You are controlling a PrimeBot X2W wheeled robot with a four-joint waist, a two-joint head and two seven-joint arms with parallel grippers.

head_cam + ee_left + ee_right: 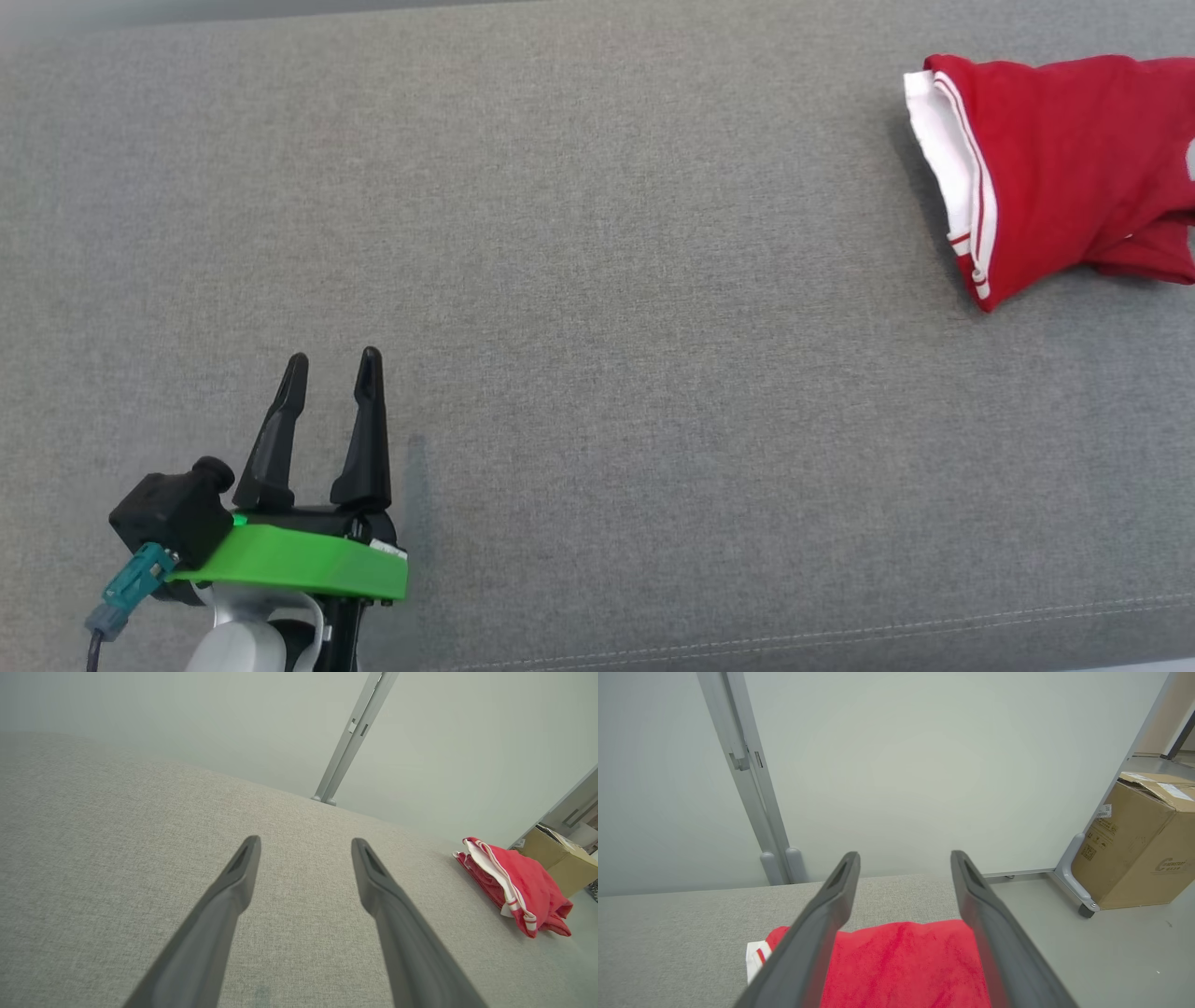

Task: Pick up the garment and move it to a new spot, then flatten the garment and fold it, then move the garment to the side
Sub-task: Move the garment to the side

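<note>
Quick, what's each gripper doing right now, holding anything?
Left gripper: open, empty, above the grey fabric surface.
Right gripper: open, empty, above the red garment with white trim.

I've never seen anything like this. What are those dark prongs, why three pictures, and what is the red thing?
This is a two-armed robot. The dark prongs are the fingers of its grippers. One picture looks down from its head: the left gripper hovers open over a grey padded surface, holding nothing. A red garment with white trim lies bunched at the far right. The other two pictures come from cameras on each wrist, looking along the fingers. The right gripper is open above the garment, not gripping it. Beyond stand a pale wall panel and a cardboard box on the floor.
</note>
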